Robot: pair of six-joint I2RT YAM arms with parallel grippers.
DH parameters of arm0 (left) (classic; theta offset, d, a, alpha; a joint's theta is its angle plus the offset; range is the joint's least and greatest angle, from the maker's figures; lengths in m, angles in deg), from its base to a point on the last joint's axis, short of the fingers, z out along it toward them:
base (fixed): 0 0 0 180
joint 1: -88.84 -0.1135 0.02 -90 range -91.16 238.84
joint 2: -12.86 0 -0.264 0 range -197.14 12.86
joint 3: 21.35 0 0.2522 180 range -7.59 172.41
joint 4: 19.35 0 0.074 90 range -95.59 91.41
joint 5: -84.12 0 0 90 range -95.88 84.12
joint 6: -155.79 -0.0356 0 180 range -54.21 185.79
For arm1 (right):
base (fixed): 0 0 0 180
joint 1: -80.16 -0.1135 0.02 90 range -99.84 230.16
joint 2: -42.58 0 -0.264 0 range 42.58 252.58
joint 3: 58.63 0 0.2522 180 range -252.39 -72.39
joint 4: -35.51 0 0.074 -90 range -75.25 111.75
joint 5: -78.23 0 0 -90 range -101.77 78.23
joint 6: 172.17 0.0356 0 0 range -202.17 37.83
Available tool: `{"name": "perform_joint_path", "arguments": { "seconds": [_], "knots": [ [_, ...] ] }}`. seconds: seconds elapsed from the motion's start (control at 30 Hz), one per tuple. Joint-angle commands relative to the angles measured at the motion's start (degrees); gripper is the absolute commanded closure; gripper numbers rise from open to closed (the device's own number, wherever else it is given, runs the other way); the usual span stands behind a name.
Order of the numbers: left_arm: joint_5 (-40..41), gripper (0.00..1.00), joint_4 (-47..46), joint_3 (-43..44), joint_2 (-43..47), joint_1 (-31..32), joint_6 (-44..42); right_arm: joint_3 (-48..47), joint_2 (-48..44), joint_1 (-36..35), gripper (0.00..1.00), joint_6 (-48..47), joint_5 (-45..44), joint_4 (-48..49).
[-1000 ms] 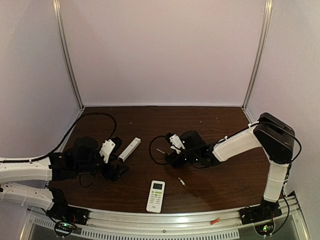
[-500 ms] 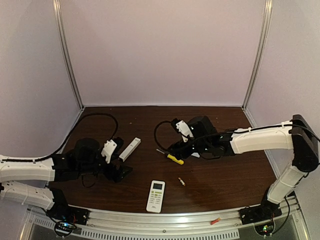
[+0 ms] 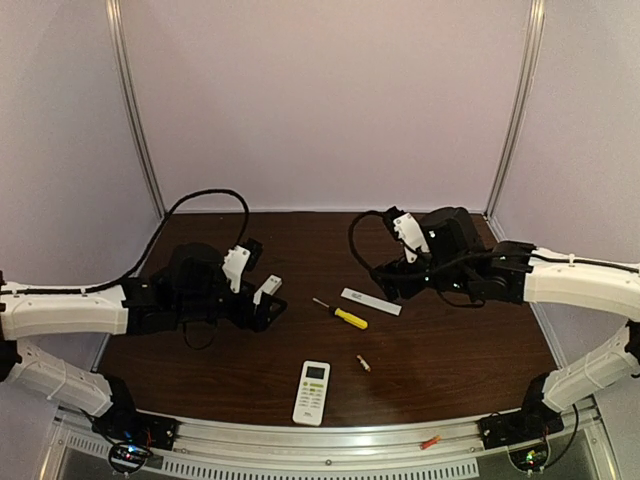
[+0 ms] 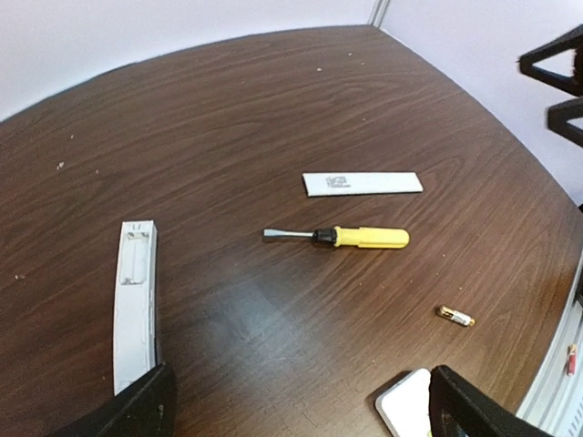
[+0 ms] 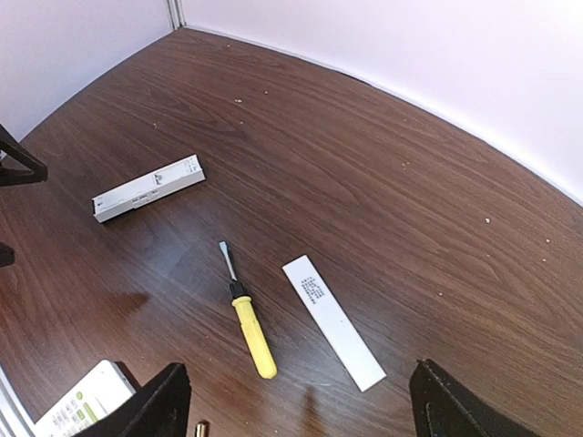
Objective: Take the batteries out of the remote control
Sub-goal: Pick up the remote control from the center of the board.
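One battery (image 4: 454,316) lies flat on the table (image 3: 470,350) — gold-coloured and tiny beside the screwdriver (image 3: 340,314). In the top view its long axis runs diagonally, far-left to near-right; it is too small to tell which end is the tip. It sits just right of the remote's (image 3: 312,392) far end, well apart from both grippers. The left gripper (image 4: 305,410) and right gripper (image 5: 305,401) both stand wide — nothing held.

I'm watching a dark brown wood-grain counter (image 3: 470,350). A yellow-handled screwdriver (image 3: 341,314) is lying mid-counter, just beside a flat white rectangular strip (image 3: 370,301). A slim white plastic bar (image 4: 135,291) is resting further left; a white push-button remote control (image 3: 312,392) and a tiny gold-and-red battery (image 3: 364,364) are sitting nearer the front edge.
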Motion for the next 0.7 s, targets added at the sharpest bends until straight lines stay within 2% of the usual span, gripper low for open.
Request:
{"name": "perform_joint_path", "arguments": {
  "seconds": [0.0,0.03,0.1,0.13,0.37,0.57,0.67],
  "knots": [
    [6.82,0.03,2.21,3.19,-4.2,0.06,11.34,1.53,-5.37,-0.23,0.15,0.63,-5.67,-7.42],
    [7.37,0.02,2.74,3.77,-4.86,-0.04,12.94,1.92,-6.84,-0.25,0.14,0.59,-6.14,-8.16],
    [7.47,0.02,4.83,5.67,-6.85,-0.1,15.56,2.79,-9.61,-0.17,0.02,0.89,-7.34,-9.04],
    [6.97,0.02,6.35,6.86,-7.92,0.0,16.33,3.11,-10.79,-0.22,0.01,1.13,-7.89,-9.62],
    [13.27,0.03,20.08,16.56,-14.31,7.8,24.01,2.09,-13.26,-0.01,0.0,1.51,-4.63,-15.94],
    [17.08,0.02,27.31,22.5,-20.93,15.77,32.53,-0.73,-10.77,0.09,0.0,3.55,-2.8,-21.2],
    [16.87,0.03,29.42,23.42,-23.07,17.59,37.03,-1.46,-9.29,0.09,0.0,3.83,-1.83,-22.61]
  ]
}}
